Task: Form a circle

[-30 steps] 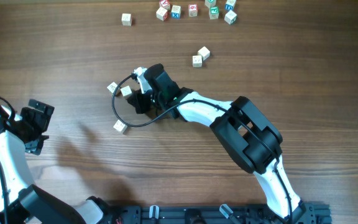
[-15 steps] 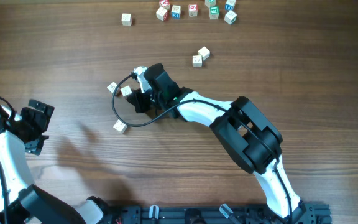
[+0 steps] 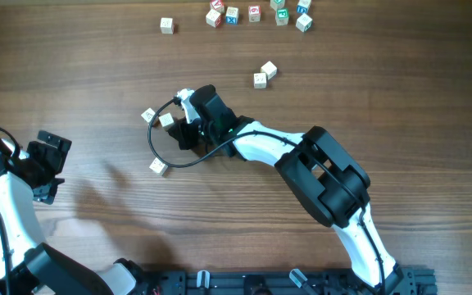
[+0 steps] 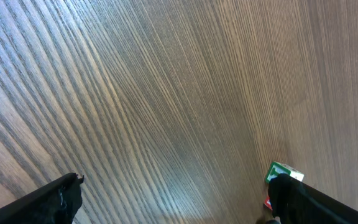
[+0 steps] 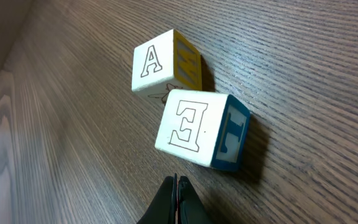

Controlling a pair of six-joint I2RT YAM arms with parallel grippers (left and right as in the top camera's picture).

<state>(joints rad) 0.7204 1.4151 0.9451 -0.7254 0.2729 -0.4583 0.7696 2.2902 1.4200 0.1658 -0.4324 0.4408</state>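
Nothing has moved since a second ago, apart from a slight shift at my right elbow. My right gripper [image 5: 178,186] is pressed together on nothing, its tips just short of the E cube [image 5: 191,127], with the A cube [image 5: 157,62] just beside it. A third cube [image 3: 158,167] lies near; the three form no ring. My left gripper [image 4: 174,183] stands wide apart over the table [image 4: 166,93], well apart from them. More cubes [image 3: 255,13] line the far edge.

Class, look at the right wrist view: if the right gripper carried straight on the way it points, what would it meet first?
Probably the E block, just ahead of the shut right gripper; the A block lies beyond it. Height is unclear.
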